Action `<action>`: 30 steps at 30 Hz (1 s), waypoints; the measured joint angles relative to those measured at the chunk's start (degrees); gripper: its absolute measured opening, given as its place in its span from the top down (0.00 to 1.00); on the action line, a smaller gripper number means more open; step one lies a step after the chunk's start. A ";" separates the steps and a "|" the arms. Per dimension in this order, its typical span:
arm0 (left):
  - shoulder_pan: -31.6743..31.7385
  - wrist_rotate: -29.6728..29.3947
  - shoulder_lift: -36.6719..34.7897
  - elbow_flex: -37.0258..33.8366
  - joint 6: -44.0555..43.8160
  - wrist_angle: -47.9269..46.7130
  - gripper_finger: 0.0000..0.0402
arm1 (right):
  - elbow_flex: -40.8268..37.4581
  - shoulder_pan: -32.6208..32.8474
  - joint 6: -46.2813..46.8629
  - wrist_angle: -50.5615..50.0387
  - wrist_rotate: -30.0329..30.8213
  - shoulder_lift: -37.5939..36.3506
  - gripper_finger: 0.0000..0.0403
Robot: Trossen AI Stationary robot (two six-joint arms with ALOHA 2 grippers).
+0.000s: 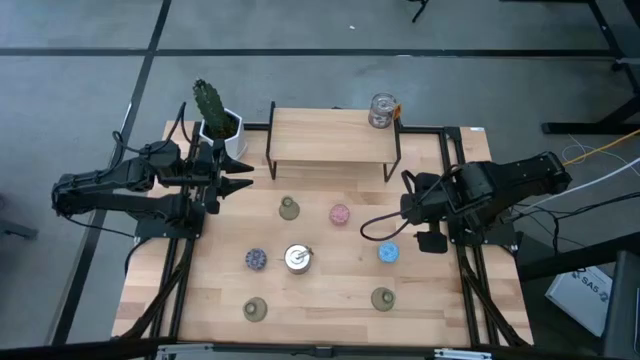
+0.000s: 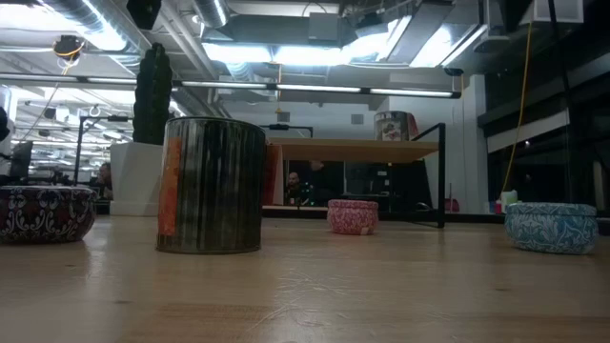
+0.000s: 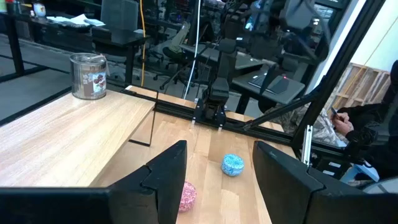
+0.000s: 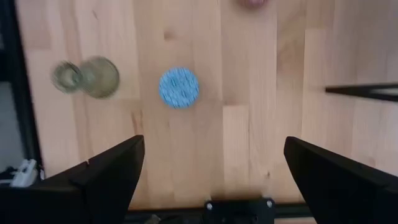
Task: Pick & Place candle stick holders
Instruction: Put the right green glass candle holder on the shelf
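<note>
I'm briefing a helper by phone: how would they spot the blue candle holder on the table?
Start at the raised wooden shelf at the table's far edge, then come toward the right arm's open gripper. Just in front of it lies the blue candle holder, a low round piece. It is the only blue one; its nearest neighbours are a pink holder and an olive-green holder.

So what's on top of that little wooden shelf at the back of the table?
One shiny metal tin can stands near the right end of the wooden shelf; its top is otherwise bare. Anything beneath the board is hidden from above.
</note>
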 joint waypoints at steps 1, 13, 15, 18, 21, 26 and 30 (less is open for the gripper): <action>0.00 0.00 -0.02 0.00 0.00 -0.02 0.55 | -1.23 0.00 0.02 0.12 -0.02 -0.29 0.06; 0.02 -0.04 0.00 0.00 -0.17 0.00 0.55 | -10.13 0.00 -0.56 0.98 -0.04 -1.41 0.11; 0.01 -0.18 -0.02 0.00 -0.17 0.00 0.55 | -10.22 -0.02 -0.71 0.75 -0.04 -1.41 0.11; 0.02 -0.42 0.00 0.00 -0.17 -0.02 0.55 | -10.22 -0.09 0.36 0.59 -0.07 -1.41 0.11; 0.02 -0.44 0.00 0.00 -0.17 0.00 0.55 | -10.22 -0.09 1.22 0.41 -0.09 -1.41 0.11; 0.00 -0.44 -0.02 0.00 -0.17 -0.02 0.55 | -10.22 -0.09 1.41 0.48 -0.24 -1.41 0.11; 0.00 -0.46 0.00 0.00 -0.15 -0.02 0.55 | -10.22 -0.13 1.44 1.85 -2.02 -1.41 0.11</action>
